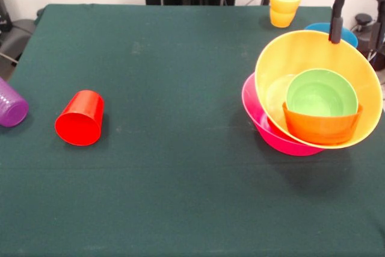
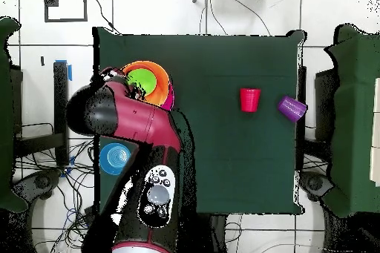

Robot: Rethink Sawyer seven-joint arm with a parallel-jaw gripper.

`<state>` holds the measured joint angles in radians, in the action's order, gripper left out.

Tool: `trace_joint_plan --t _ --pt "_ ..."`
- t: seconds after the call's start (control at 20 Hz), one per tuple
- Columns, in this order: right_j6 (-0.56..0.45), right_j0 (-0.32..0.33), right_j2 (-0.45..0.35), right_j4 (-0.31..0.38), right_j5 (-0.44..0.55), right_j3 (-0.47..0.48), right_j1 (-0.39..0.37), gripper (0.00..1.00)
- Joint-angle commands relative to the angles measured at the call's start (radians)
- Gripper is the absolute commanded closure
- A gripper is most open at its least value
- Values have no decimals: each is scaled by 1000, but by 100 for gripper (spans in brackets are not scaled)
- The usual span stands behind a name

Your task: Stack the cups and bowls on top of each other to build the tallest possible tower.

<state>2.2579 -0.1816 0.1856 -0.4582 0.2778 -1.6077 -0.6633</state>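
Observation:
The tower stands at the table's right in the front view: a pink bowl (image 1: 264, 126) carries a large yellow-orange bowl (image 1: 289, 58) tipped toward the camera. Nested in that are a green bowl (image 1: 322, 93) and a small orange bowl (image 1: 322, 127). My gripper (image 1: 335, 38) hangs above the yellow-orange bowl's upper rim. A blue bowl (image 1: 319, 28) sits just behind. A yellow cup on another yellow cup (image 1: 284, 5) stands at the far edge. A red cup (image 1: 79, 118) and a purple cup (image 1: 11, 105) lie on their sides at the left.
In the overhead view the arm (image 2: 130, 120) covers part of the tower (image 2: 148, 79). The blue bowl (image 2: 113, 158) shows beside the arm. The red cup (image 2: 250, 99) and purple cup (image 2: 292, 107) lie near the opposite table edge. A dark green cloth (image 1: 180, 197) covers the table.

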Motion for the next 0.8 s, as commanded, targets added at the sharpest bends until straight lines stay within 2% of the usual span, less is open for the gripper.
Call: trace_joint_plan --t 0.05,0.4,0.65,0.8 --pt "179 -16 -8 -1 245 -65 -69 0" --pt "148 8 15 19 375 -57 -147 0" --pt "115 14 39 54 443 -54 -166 0" --pt "107 11 38 56 427 -75 -164 0"
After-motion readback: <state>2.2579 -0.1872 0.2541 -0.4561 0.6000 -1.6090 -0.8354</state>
